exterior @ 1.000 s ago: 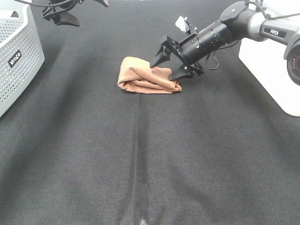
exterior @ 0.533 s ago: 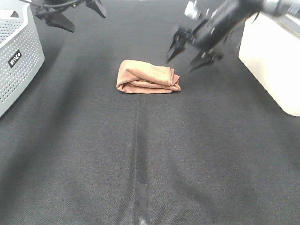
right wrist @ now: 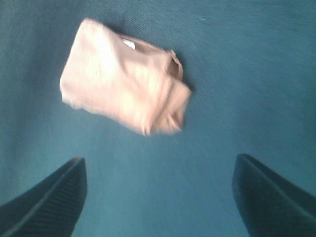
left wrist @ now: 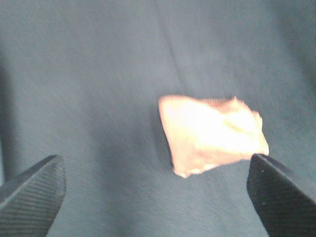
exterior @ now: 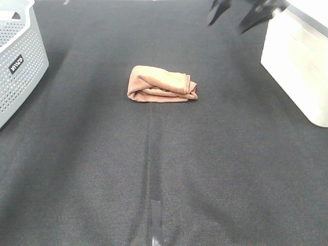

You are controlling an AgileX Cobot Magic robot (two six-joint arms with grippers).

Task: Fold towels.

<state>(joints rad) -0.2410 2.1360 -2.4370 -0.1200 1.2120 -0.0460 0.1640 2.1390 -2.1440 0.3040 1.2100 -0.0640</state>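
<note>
Lying alone near the middle of the dark counter, the towel is a compact folded bundle, layers stacked, with a looser rumpled end on the side toward the white box. A small white tag shows in the right wrist view.

A second ago the right gripper stood over that rumpled end with its jaws spread, touching or nearly touching the cloth; now it has pulled up and away to the far edge, blurred, jaws still wide and holding nothing. The left gripper has left the high view; its wrist camera looks down on the towel from well above, jaws wide and empty. The bundle has kept its shape since the release, so the fold looks finished, or close to it.

There is open counter on every side of the towel. The perforated grey basket sits well apart on the left and the white box well apart on the right.
</note>
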